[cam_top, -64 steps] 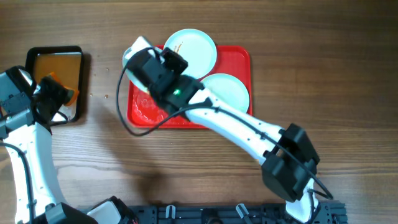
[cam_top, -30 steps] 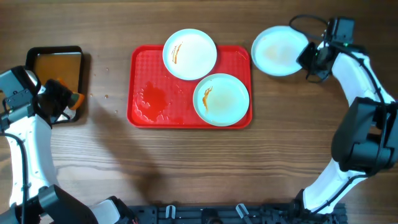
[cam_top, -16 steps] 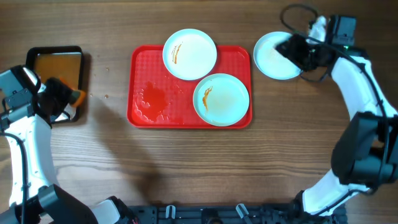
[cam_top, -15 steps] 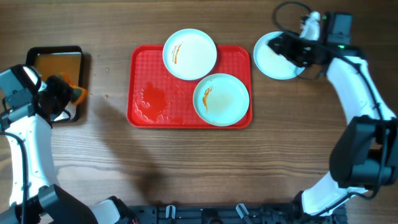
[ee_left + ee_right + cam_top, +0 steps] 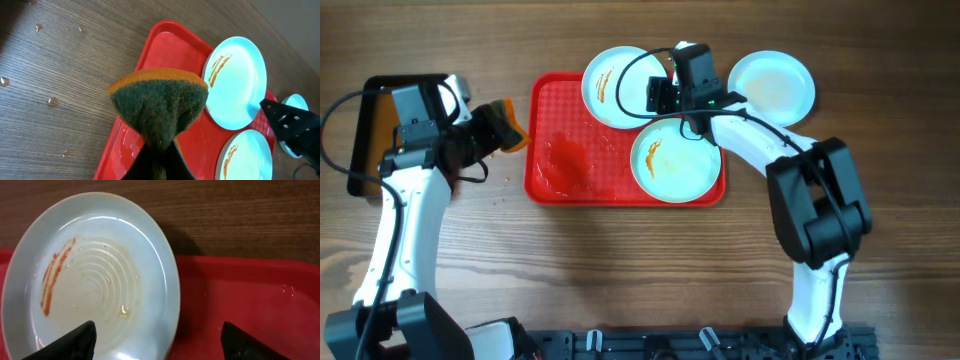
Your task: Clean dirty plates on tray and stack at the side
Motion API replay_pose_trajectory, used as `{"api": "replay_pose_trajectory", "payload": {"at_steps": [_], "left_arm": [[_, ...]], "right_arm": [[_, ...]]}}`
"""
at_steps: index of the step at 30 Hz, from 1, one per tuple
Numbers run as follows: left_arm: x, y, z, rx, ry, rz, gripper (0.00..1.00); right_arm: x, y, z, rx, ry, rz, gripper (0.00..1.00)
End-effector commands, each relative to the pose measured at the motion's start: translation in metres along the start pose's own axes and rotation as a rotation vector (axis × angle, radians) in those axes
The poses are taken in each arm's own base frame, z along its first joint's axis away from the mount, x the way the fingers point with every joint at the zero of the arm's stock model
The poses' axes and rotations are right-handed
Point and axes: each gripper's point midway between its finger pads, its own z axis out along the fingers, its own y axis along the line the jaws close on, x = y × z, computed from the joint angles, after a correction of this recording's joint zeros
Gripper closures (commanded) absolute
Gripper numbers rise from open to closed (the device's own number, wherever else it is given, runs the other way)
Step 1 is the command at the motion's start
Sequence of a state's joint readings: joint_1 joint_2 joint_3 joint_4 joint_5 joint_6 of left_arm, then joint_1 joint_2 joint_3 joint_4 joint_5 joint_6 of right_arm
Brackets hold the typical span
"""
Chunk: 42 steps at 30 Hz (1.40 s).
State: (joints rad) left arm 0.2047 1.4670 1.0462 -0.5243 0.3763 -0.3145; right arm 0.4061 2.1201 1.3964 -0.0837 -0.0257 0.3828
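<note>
The red tray (image 5: 545,185) lies mid-table. Two plates sit on it, each with orange streaks: one at the back (image 5: 618,85) and one at the front right (image 5: 675,165). A third plate (image 5: 772,88) rests on the wood to the tray's right. My right gripper (image 5: 654,97) hovers open over the back plate's right rim. In the right wrist view that plate (image 5: 95,275) has its rim between the wide-set fingertips (image 5: 70,342). My left gripper (image 5: 480,135) is shut on a green-and-orange sponge (image 5: 159,110) just left of the tray's left edge.
A black pan (image 5: 370,120) of brownish water stands at the far left, partly under my left arm. Water drops (image 5: 52,101) dot the wood near the tray. A wet patch (image 5: 565,160) glistens on the tray's left half.
The right gripper let go of the plate on the wood at the right, opened, and moved left over the back plate. The left arm carried the sponge from the pan towards the tray.
</note>
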Motion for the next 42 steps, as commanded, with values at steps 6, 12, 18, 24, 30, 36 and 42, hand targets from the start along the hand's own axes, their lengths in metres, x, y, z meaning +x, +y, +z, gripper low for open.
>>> {"api": "replay_pose_trajectory", "payload": {"at_steps": [6, 12, 18, 24, 30, 36, 42], "left_arm": [[0.006, 0.000, 0.007, 0.007, 0.034, 0.016, 0.96], [0.008, 0.001, 0.006, 0.003, 0.042, 0.012, 0.96], [0.009, 0.001, 0.006, 0.003, 0.043, 0.012, 0.96], [0.009, 0.001, 0.006, 0.003, 0.044, 0.011, 0.96], [0.020, 0.002, 0.007, -0.008, 0.088, 0.001, 0.96], [0.069, -0.023, 0.056, 0.008, 0.257, 0.078, 0.96], [0.106, -0.039, 0.097, 0.013, 0.355, 0.097, 0.96]], "right_arm": [[0.028, 0.004, 0.027, -0.043, 0.064, -0.004, 0.32], [0.041, 0.021, 0.035, -0.106, 0.087, -0.044, 0.73], [0.050, 0.058, 0.028, -0.111, 0.131, -0.176, 0.96], [0.063, 0.098, 0.012, -0.141, 0.208, -0.220, 0.95], [0.100, 0.100, 0.001, -0.095, 0.352, -0.184, 0.92], [0.116, 0.101, -0.005, -0.114, 0.428, -0.141, 0.96], [0.128, 0.095, -0.011, -0.053, 0.492, 0.033, 0.96]]}}
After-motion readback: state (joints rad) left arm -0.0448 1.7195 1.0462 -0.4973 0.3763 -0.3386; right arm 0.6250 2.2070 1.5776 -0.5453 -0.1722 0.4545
